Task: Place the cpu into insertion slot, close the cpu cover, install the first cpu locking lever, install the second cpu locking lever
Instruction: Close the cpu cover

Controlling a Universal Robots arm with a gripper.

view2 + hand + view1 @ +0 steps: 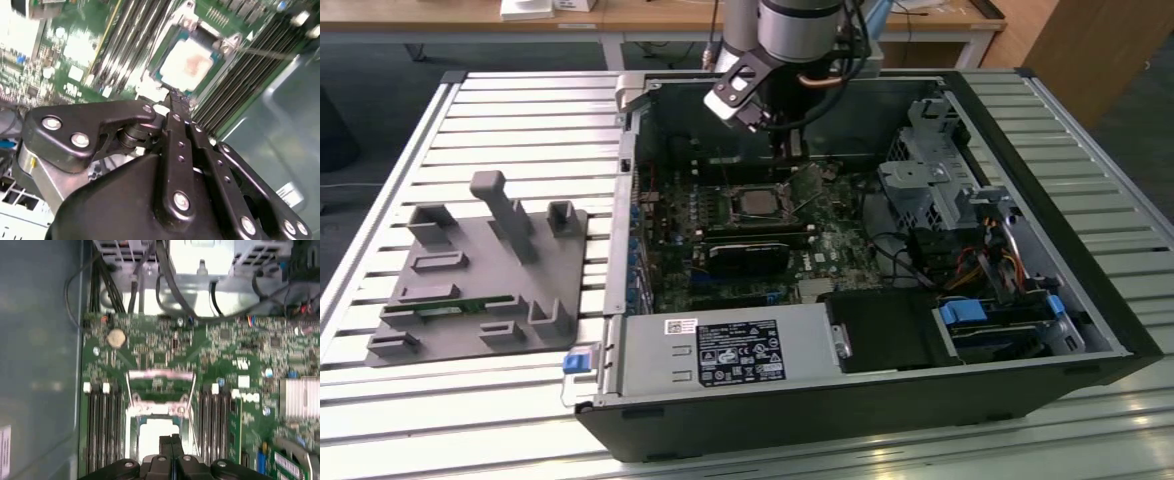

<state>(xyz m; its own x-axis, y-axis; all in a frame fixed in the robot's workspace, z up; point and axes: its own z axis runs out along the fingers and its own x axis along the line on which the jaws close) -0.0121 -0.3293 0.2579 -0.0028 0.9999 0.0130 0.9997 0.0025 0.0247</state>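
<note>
The cpu [156,436] lies flat in the insertion slot [159,74], its pale silvery top [190,65] facing up. On the far side of the socket from me, the cpu cover [160,374] looks raised, a thin silver frame with its side bars running down toward the chip. My gripper [172,441] hangs just above the near edge of the cpu, shut with nothing between the fingertips [172,96]. In the exterior view the gripper [783,155] reaches down into the open computer case, just behind the cpu [754,203]. A thin silver lever rod [260,50] sticks out beside the socket.
Long black memory slots [102,430] flank the socket on both sides. A coin battery [116,338], cables [150,270] and a finned heat sink [300,397] sit on the green board. The drive cage [934,185] and power supply [727,355] crowd the case. A grey fixture block [480,270] stands at the exterior view's left.
</note>
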